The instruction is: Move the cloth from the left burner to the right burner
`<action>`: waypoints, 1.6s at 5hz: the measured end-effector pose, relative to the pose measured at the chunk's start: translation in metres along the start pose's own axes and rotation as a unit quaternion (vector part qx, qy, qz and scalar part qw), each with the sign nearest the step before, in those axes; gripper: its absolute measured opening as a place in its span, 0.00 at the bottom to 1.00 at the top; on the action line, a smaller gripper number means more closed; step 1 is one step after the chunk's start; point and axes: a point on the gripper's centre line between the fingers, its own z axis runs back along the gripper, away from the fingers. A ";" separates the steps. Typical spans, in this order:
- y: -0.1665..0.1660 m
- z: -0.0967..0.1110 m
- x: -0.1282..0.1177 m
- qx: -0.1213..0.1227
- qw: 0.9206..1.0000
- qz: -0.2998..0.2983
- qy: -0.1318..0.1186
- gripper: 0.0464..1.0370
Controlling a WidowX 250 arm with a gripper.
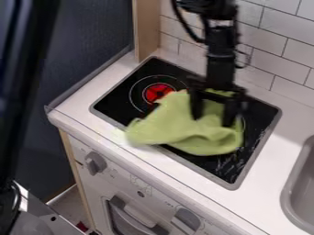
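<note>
The black gripper (213, 120) hangs over the right half of the stove, its two fingers apart, open, with green fabric showing between and behind them. The light green cloth (178, 126) is crumpled and covers most of the right burner (243, 124), whose ring peeks out at the cloth's right side. Its left end stretches over the stove's front edge toward the counter and looks blurred. The left burner (158, 92) shows red, with the cloth's upper left edge close beside it.
The black stove top (251, 110) has a grey rim set in a white counter (279, 181). A grey sink (294, 197) lies at the right edge. White wall tiles (276, 55) and a wooden post (146, 30) stand behind. Knobs (95, 163) are on the front panel.
</note>
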 end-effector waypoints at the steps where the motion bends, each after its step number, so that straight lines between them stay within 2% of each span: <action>1: -0.030 -0.004 0.012 -0.010 1.000 -0.028 0.005 0.96; 2: -0.041 -0.006 0.014 -0.026 0.999 -0.029 0.007 0.96; 3: -0.051 -0.009 0.006 -0.014 0.999 -0.033 0.017 0.96; 4: -0.057 -0.001 0.003 0.021 0.998 -0.061 0.020 0.96; 5: -0.052 0.032 0.010 0.067 0.995 -0.077 0.000 0.96; 6: -0.043 0.060 0.010 0.125 0.988 -0.082 -0.021 0.96; 7: -0.041 0.088 0.001 0.156 0.983 -0.076 -0.062 0.96; 8: -0.034 0.098 -0.012 0.160 0.982 -0.060 -0.074 0.96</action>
